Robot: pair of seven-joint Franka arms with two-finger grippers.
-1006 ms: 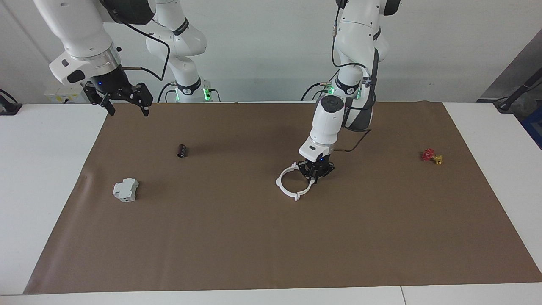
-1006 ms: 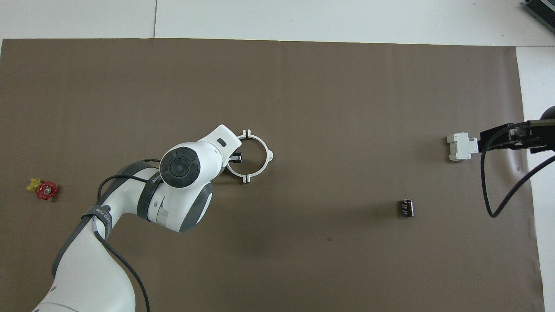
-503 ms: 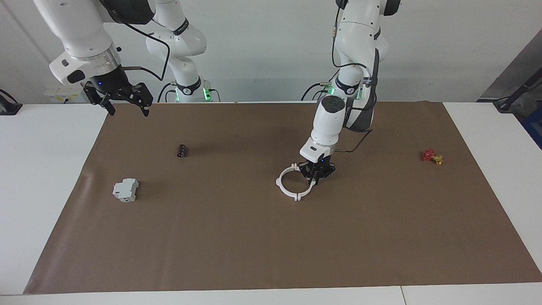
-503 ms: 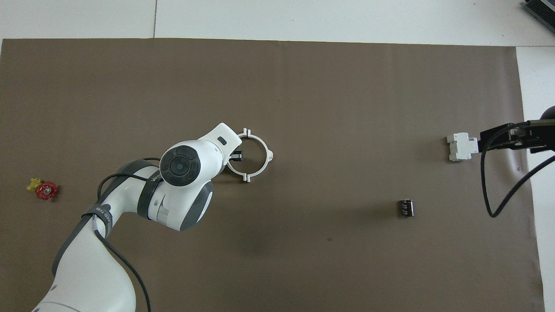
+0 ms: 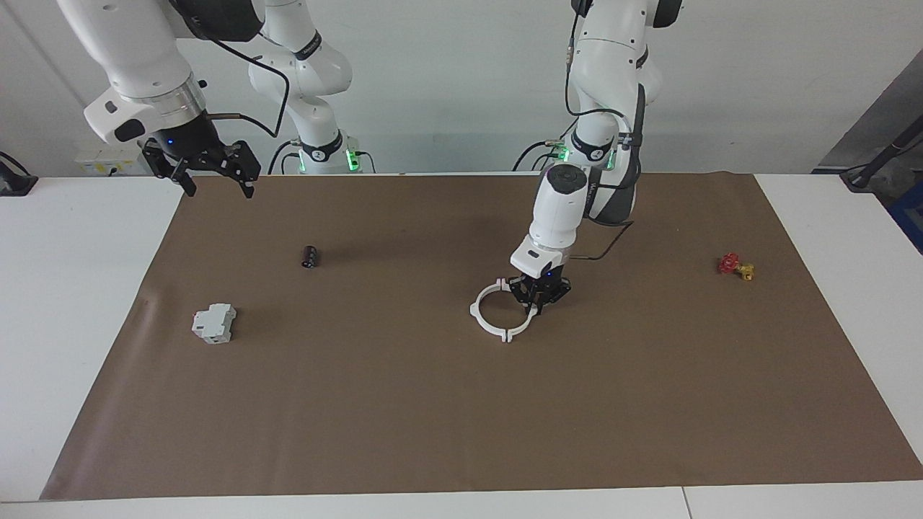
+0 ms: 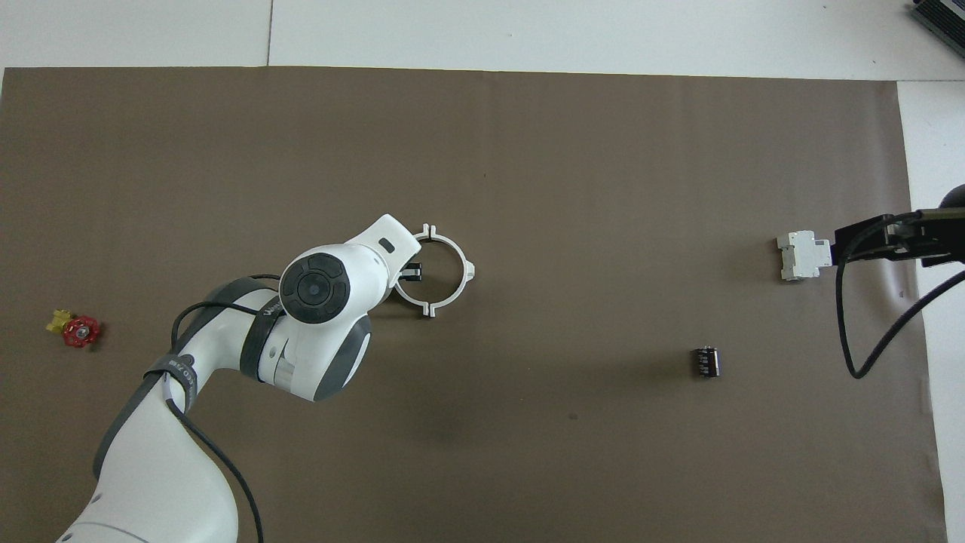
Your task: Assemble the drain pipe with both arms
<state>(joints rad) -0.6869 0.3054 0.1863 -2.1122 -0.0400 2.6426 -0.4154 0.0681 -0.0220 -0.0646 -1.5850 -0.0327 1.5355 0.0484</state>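
Note:
The drain pipe [image 5: 490,323] lies on the brown mat near the middle as one white ring, its two half-rings meeting at their tabs; it also shows in the overhead view [image 6: 451,290]. My left gripper [image 5: 536,304] is down on the ring's rim at the side toward the left arm's end. One finger shows inside the ring in the overhead view, and the fingers look shut on the rim. My right gripper [image 5: 218,186] hangs open and empty, raised over the mat's corner at the right arm's end, where the arm waits; it also shows in the overhead view [image 6: 867,237].
A grey-white boxy block [image 5: 213,323] lies toward the right arm's end, with a small black cylinder [image 5: 309,256] nearer to the robots. A red-and-yellow valve [image 5: 735,267] lies toward the left arm's end. The brown mat [image 5: 433,418] covers the white table.
My left arm's wrist has shifted very slightly at the ring, and the ring has barely moved. The right arm has not moved.

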